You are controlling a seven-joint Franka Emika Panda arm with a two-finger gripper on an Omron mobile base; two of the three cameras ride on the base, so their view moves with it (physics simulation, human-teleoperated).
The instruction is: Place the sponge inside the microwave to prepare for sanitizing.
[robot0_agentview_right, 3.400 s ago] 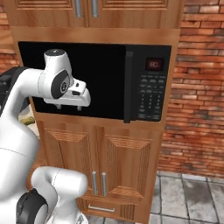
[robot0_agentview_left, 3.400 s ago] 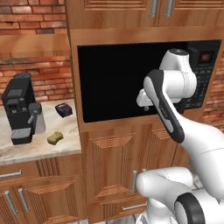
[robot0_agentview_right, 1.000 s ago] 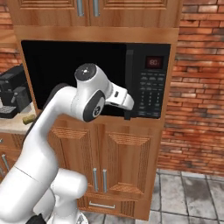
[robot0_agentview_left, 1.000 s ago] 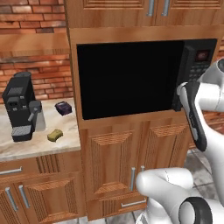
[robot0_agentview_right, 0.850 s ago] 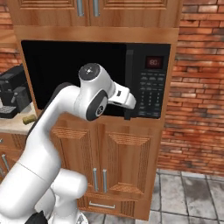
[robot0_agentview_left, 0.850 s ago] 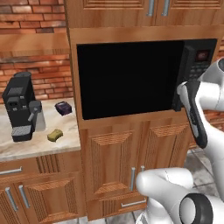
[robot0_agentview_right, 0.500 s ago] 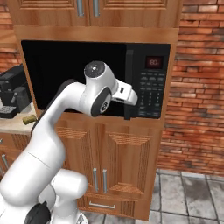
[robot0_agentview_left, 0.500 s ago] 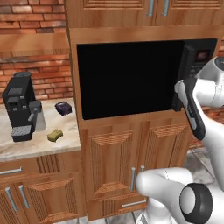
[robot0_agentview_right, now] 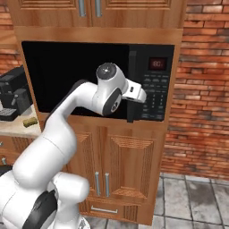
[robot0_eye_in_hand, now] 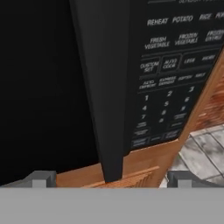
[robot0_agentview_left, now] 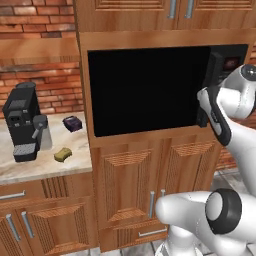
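Observation:
The microwave [robot0_agentview_left: 150, 90] [robot0_agentview_right: 67, 67] is built into the wooden cabinets, its wide dark glass door standing shut. My gripper [robot0_agentview_left: 203, 107] [robot0_agentview_right: 131, 109] [robot0_eye_in_hand: 111, 177] is open at the lower end of the door's vertical dark handle [robot0_eye_in_hand: 105, 87] [robot0_agentview_right: 133, 67], just left of the keypad [robot0_eye_in_hand: 170, 83]. In the hand view the handle runs up between my two fingertips [robot0_eye_in_hand: 40, 177], without either of them touching it. The sponge [robot0_agentview_left: 62, 154] [robot0_agentview_right: 29, 121], a small mustard-yellow block, lies on the counter far to the left, well away from the gripper.
A black coffee machine [robot0_agentview_left: 22, 122] and a small dark purple box [robot0_agentview_left: 73, 123] stand on the pale counter [robot0_agentview_left: 30, 167] near the sponge. Wooden cabinet doors [robot0_agentview_left: 150, 185] sit below the microwave. A brick wall [robot0_agentview_right: 201, 98] and tiled floor [robot0_agentview_right: 197, 197] lie to the right.
The arm has swung from the middle of the door to its right edge. In the last second the hand edged closer to the handle, still open.

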